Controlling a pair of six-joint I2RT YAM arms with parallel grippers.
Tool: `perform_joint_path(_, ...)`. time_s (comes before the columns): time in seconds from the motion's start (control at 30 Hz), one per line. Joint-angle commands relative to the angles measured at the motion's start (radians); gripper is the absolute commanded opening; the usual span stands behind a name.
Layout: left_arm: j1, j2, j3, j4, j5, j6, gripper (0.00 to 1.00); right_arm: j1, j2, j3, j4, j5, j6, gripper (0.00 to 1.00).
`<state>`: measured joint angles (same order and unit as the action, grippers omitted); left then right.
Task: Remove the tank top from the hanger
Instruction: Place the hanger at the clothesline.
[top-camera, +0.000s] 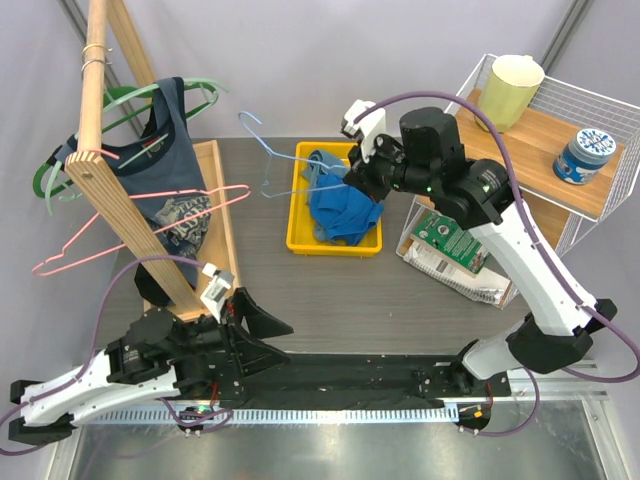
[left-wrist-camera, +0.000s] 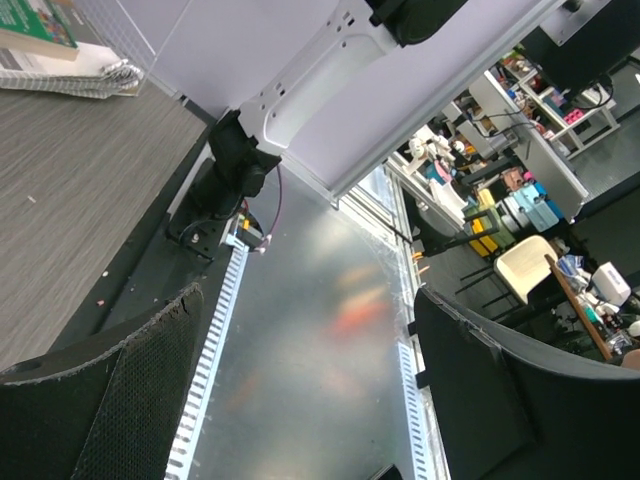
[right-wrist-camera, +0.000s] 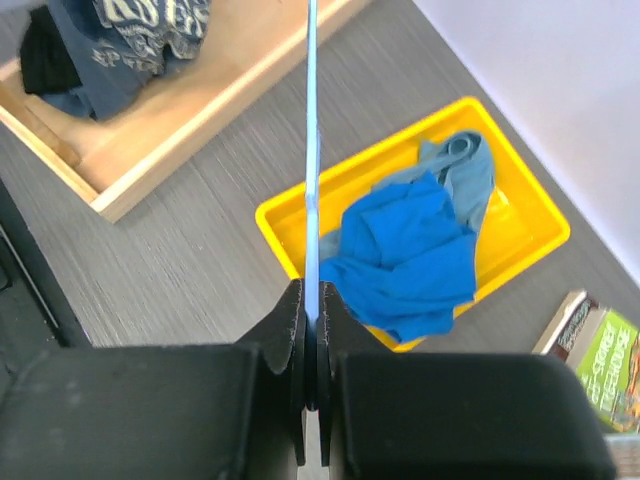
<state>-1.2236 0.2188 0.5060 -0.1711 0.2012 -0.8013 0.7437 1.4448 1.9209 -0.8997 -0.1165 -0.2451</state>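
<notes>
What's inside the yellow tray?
A crumpled blue tank top fills most of the tray; the floor beneath it is covered. The hanger is held above it in the right jaws.

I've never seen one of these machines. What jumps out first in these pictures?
The bright blue tank top heaped in the yellow bin mid-table catches the eye first, with the right gripper above it pinching a thin pale-blue hanger. At the far left, a wooden rack carries a dark printed shirt.
</notes>
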Motion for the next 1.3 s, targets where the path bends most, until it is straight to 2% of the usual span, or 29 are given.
perform_joint_path(0.0,-0.004,0.02,0.054,-0.041,0.006,0.048,0.86,-0.023,0.026,0.085,0.053,-0.222,-0.081,0.01)
perform_joint_path(0.07,-0.004,0.031,0.062,-0.044,0.007,0.051,0.86,-0.05,0.054,0.119,0.053,-0.303,-0.105,0.01)
perform_joint_path(0.13,-0.004,0.045,0.062,-0.044,0.006,0.047,0.86,-0.102,0.078,0.168,0.053,-0.455,-0.112,0.01)
perform_joint_path(0.23,-0.004,0.05,0.057,-0.038,0.001,0.034,0.86,-0.127,0.14,0.24,0.022,-0.555,-0.137,0.01)
perform_joint_path(0.43,-0.004,0.06,0.063,-0.024,0.003,0.03,0.86,-0.138,0.307,0.423,-0.125,-0.684,-0.212,0.01)
perform_joint_path(0.67,-0.004,0.131,0.088,-0.034,0.012,0.039,0.86,-0.132,0.416,0.48,-0.067,-0.82,-0.188,0.01)
perform_joint_path(0.87,-0.004,0.16,0.085,-0.025,-0.009,0.031,0.86,-0.063,0.494,0.506,0.022,-0.865,-0.149,0.01)
perform_joint_path(1.0,-0.004,0.177,0.089,-0.007,-0.019,0.014,0.86,-0.015,0.555,0.547,0.07,-0.813,-0.117,0.01)
perform_joint_path(1.17,-0.004,0.177,0.085,0.01,-0.023,0.007,0.86,0.017,0.568,0.523,0.261,-0.772,-0.022,0.01)
perform_joint_path(1.27,-0.004,0.175,0.085,0.01,-0.02,0.002,0.86,0.016,0.578,0.552,0.338,-0.818,0.041,0.01)
